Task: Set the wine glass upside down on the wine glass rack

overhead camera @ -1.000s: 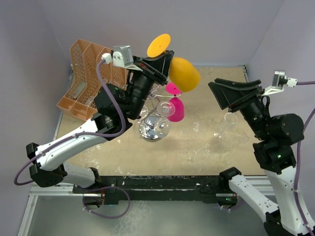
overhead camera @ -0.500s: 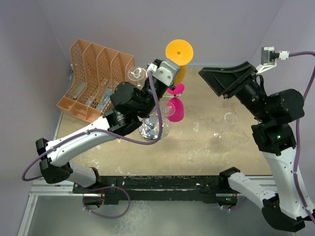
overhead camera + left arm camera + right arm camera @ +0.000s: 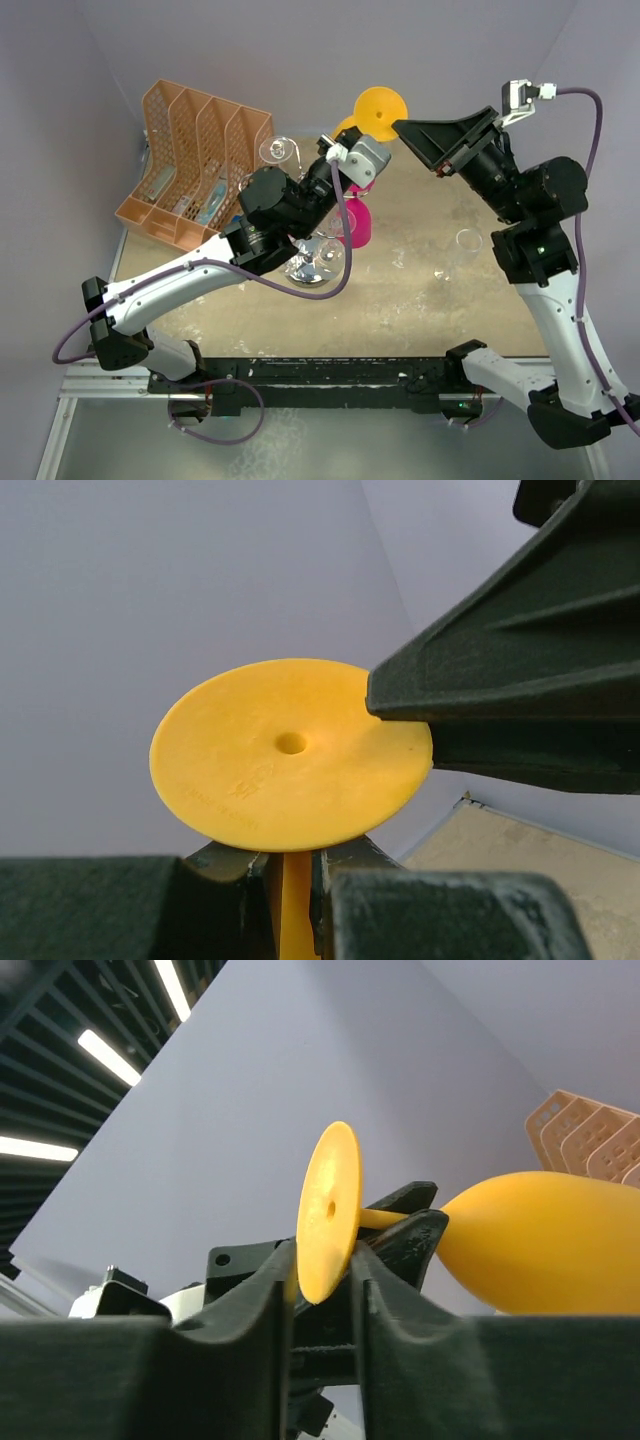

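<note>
The wine glass is yellow plastic, held high with its round foot [image 3: 381,110] [image 3: 290,755] uppermost. My left gripper [image 3: 364,137] [image 3: 290,880] is shut on its thin stem [image 3: 288,910] just under the foot. The bowl [image 3: 540,1240] hangs behind that gripper. My right gripper [image 3: 401,127] [image 3: 322,1270] reaches in from the right, its two fingers closing on the foot's rim [image 3: 328,1210]. The wine glass rack [image 3: 315,262], a chrome wire stand on a shiny round base, stands below on the table, partly hidden by the left arm.
A pink glass [image 3: 358,225] hangs upside down on the rack, with a clear one [image 3: 277,150] near its far side. Another clear glass [image 3: 466,243] stands on the table to the right. An orange file organizer [image 3: 195,160] sits at the back left.
The left arm has carried the yellow glass to the right. The right arm has risen and swung left to the foot, and its jaws have narrowed around it.
</note>
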